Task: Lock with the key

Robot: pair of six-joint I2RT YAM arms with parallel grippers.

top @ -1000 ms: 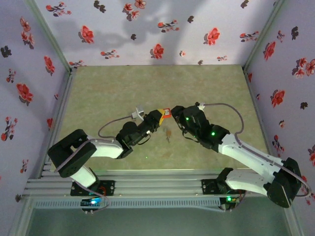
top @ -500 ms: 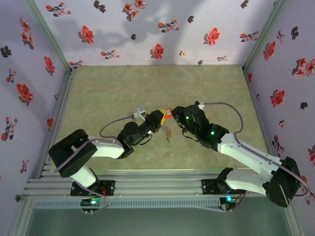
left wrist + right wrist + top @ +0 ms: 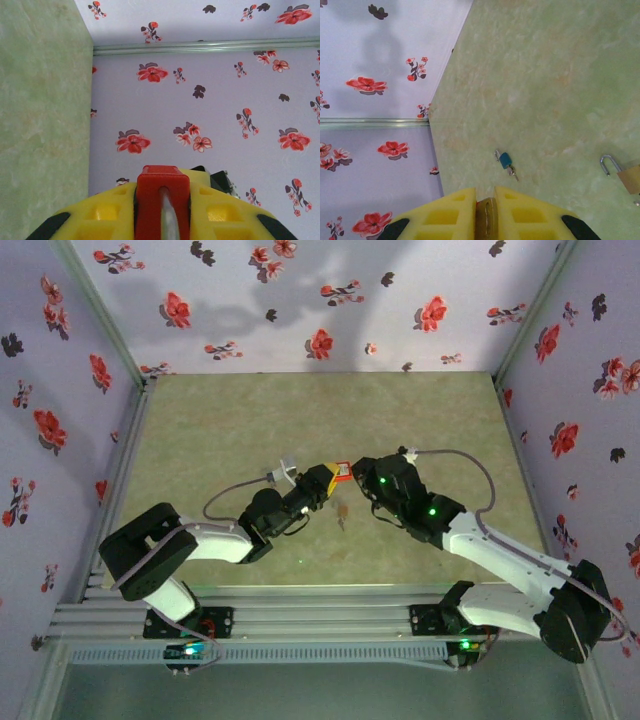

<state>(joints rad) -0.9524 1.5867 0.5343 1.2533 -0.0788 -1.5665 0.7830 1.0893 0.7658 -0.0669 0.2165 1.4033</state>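
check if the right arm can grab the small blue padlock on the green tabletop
Probably not yet: the right gripper is shut on a brass-coloured piece, though the small blue padlock lies uncovered on the green tabletop.

Lighting was even and moderately bright, coming from above. The arms cast soft grey shadows on the far wall (image 3: 230,310), and a fainter shadow lay on the flowered wall (image 3: 375,50) in the right wrist view. No glare was found on the table (image 3: 250,420). The side walls splayed outward in the top view. The left gripper (image 3: 162,187), clamped on a red lock (image 3: 150,200), and the right gripper (image 3: 485,192), pinching a brass-coloured piece (image 3: 486,220), sat too near their lenses and were blurred.
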